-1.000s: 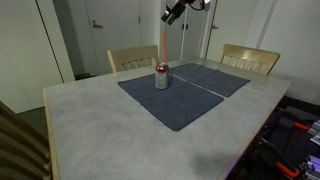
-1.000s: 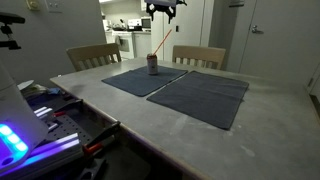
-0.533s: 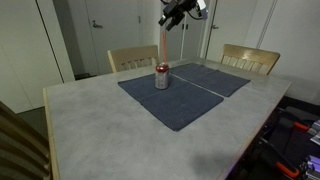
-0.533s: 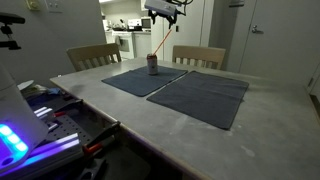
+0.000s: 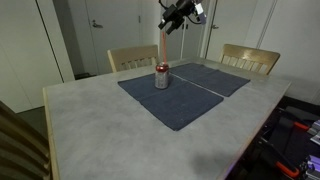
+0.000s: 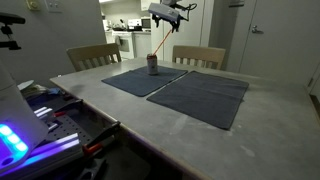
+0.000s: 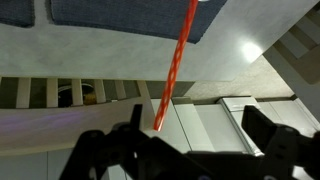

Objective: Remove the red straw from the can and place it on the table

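Observation:
The can (image 5: 161,76) stands upright on a dark blue-grey placemat (image 5: 185,95) on the table (image 5: 100,125); it also shows in the other exterior view (image 6: 153,64). The red straw (image 5: 163,48) stands in the can and leans markedly (image 6: 162,41). My gripper (image 5: 171,20) hangs high above the can at the straw's top end (image 6: 166,14). In the wrist view the straw (image 7: 174,65) runs up from the placemat and its tip lies between my open fingers, close to one finger (image 7: 134,122). My gripper (image 7: 195,118) is open and holds nothing. The can is almost out of the wrist view.
A second placemat (image 6: 205,97) lies beside the first. Two wooden chairs (image 5: 133,58) (image 5: 250,57) stand at the far side of the table. A chair's slats show in the wrist view (image 7: 55,92). Lit equipment (image 6: 30,125) sits off the table's near edge.
My gripper has turned and shifted a little, settling around the straw's top end. The can and straw have not moved.

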{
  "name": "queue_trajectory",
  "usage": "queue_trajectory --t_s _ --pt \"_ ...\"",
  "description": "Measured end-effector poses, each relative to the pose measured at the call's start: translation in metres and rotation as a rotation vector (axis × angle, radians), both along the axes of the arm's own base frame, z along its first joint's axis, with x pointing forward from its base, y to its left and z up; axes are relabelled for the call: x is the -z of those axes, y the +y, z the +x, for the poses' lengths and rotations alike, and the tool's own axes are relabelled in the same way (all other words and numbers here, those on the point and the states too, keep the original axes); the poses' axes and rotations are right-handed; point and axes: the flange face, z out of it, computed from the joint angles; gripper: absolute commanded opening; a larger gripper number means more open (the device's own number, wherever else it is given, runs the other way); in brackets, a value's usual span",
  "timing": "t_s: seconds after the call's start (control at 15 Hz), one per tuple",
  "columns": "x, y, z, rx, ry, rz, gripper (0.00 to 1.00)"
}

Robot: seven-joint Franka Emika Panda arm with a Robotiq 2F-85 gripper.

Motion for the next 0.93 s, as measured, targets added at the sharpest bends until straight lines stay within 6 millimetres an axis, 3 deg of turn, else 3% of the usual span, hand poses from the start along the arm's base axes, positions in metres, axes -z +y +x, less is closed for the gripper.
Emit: queue_trajectory --t_s 0.8,0.93 --pt "0.023 0.003 0.023 -0.038 0.041 0.047 1.00" --pt "0.025 0.004 0.027 -0.045 0.045 0.054 0.74"
